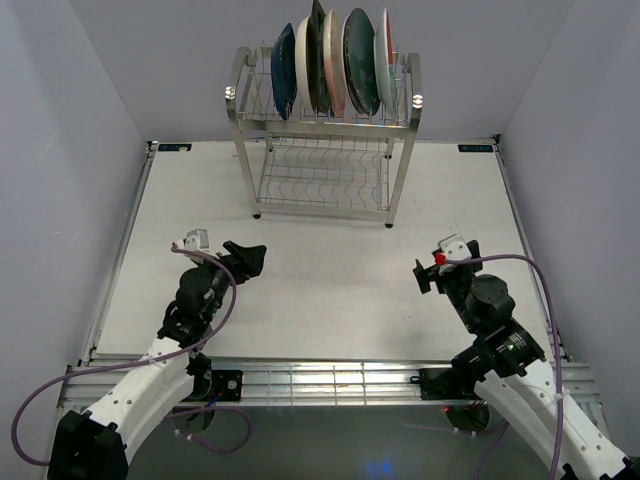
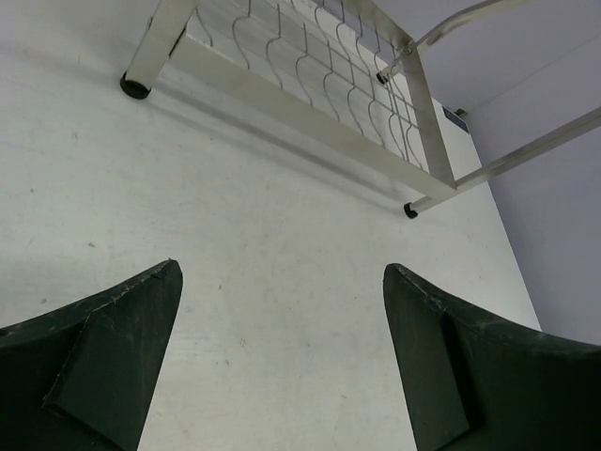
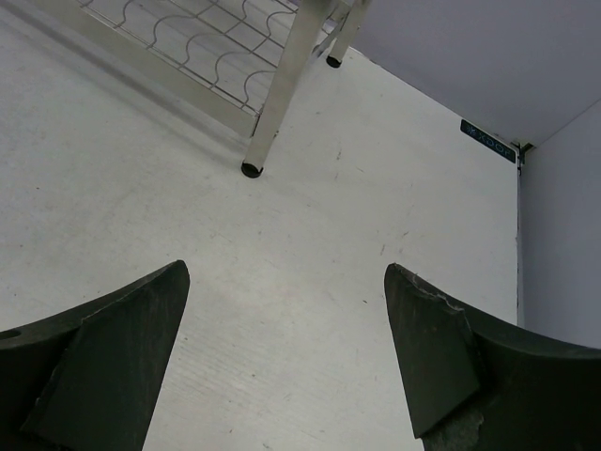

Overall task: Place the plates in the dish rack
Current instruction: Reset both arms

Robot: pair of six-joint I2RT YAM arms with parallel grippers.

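top view with both wrist views: the plates [image 1: 335, 60] are shown standing on edge, side by side, in the slots of the upper tier of the dish rack [image 1: 322, 180], which is set on its four legs at the far middle of the white bench [image 1: 330, 300]. the left claw [image 1: 253, 259] and the right claw [image 1: 425, 276] are held low over the near bench, well apart from the rack, each with jaws spread wide and only bare bench seen between them
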